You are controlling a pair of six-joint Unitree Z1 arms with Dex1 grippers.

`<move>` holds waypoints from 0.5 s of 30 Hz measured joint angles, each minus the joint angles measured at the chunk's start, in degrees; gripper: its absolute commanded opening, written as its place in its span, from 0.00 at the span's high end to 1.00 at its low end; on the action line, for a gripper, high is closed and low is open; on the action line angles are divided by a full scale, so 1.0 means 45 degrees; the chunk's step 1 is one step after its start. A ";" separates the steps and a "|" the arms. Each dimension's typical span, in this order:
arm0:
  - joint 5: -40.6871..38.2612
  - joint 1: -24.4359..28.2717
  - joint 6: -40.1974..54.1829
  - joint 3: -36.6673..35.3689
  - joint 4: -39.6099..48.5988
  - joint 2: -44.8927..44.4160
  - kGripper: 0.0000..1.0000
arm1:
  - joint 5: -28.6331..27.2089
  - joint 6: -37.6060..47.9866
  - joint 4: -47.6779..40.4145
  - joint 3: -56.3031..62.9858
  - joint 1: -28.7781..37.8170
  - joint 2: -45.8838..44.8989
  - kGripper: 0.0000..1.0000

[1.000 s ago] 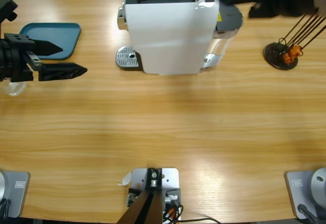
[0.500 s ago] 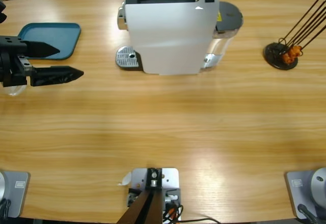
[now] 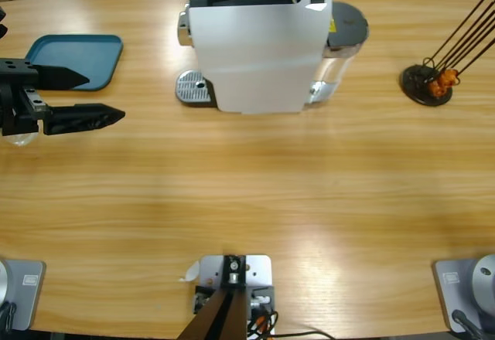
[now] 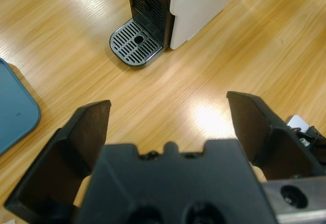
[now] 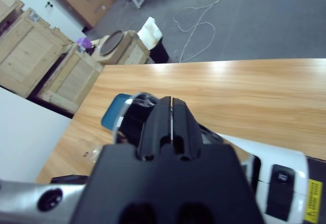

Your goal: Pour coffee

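Withdrawal on the left: backing the left gripper (image 3: 106, 94) a little further toward the edge of the wooden table (image 3: 271, 185) than a second ago, jaws spread wide and holding nothing, pointing across bare wood at the white coffee machine (image 3: 259, 46) and its round drip tray (image 3: 195, 87). Clearing out on the other side too: no longer showing at the high view's upper right corner, now looking down over the machine's top with the right gripper (image 5: 171, 102) pressed together on nothing. Leaving the drip tray without a cup. Hanging partly over a clear glass (image 3: 19, 135) at the table's left edge, near the blue tray (image 3: 77, 58), too faint for telling any coffee inside. Probably winding down or resetting, with no pouring under way.
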 measured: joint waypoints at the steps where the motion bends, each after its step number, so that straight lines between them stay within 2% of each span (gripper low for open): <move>1: 0.0000 0.0000 0.0000 0.0000 0.0000 0.0000 0.00 | 0.0000 0.0005 -0.0007 -0.0033 0.0117 0.0050 1.00; 15: 0.0000 -0.0001 0.0000 0.0066 0.0037 0.0000 0.00 | 0.0384 0.0023 -0.0163 -0.0296 0.0357 0.1039 1.00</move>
